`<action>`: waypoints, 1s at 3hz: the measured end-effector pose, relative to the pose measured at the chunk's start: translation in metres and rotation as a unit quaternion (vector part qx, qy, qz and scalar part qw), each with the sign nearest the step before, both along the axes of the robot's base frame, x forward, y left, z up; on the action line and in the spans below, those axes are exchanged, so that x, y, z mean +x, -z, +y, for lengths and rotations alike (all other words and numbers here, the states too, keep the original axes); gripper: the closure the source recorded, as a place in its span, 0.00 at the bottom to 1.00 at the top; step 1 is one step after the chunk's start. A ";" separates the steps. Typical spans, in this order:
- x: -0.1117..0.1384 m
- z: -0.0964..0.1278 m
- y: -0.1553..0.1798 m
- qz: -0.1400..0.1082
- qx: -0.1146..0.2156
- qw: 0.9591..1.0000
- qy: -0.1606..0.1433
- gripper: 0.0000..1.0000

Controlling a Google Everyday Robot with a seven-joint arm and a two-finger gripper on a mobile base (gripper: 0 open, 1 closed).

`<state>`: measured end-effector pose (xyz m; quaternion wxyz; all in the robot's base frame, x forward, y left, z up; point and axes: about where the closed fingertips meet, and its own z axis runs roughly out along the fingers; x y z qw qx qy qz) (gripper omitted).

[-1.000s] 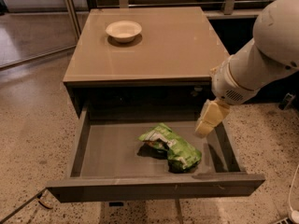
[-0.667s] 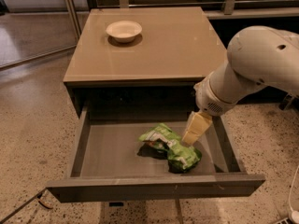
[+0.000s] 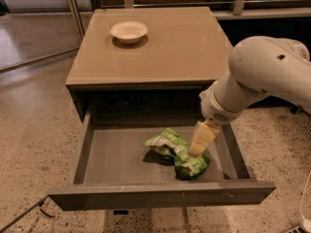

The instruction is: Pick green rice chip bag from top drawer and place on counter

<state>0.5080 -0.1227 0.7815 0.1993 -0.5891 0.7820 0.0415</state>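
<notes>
The gripper (image 3: pixel 197 152) hangs inside the open drawer (image 3: pixel 116 155), pointed steeply down from the white arm (image 3: pixel 257 76) that reaches in over the drawer's side wall. Its tip is right at the green chip bag (image 3: pixel 169 143), over the bag's nearer end. Whether it touches the foil I cannot tell, but the gripper is apart, not closed on anything. It shows only as one pale yellow slab.

The steep angle makes sense: the drawer is shallow and the bag lies flat and crumpled on its floor, so coming in from above is the plain way to get at it without hitting the front panel or the walls.

The bag is the only thing in the drawer. It lies directly beneath the gripper and spreads away from it toward the middle of the grey floor, with its dark underside showing at the edge. The rest of the floor is bare.

Above and behind the gripper is the tan desk (image 3: pixel 165 52), where the bag is meant to end up. A white bowl (image 3: pixel 129 31) sits on its far corner, well apart from the gripper, and looks empty. The part of the top nearest the gripper is open for setting the bag down. I judge the pick is only just starting.
</notes>
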 end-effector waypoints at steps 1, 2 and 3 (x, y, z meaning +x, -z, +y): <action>0.002 0.006 0.024 -0.002 -0.003 1.000 -0.005 0.00; 0.006 0.018 0.053 -0.003 0.005 1.000 0.002 0.00; 0.012 0.030 0.084 -0.003 0.018 1.000 0.016 0.00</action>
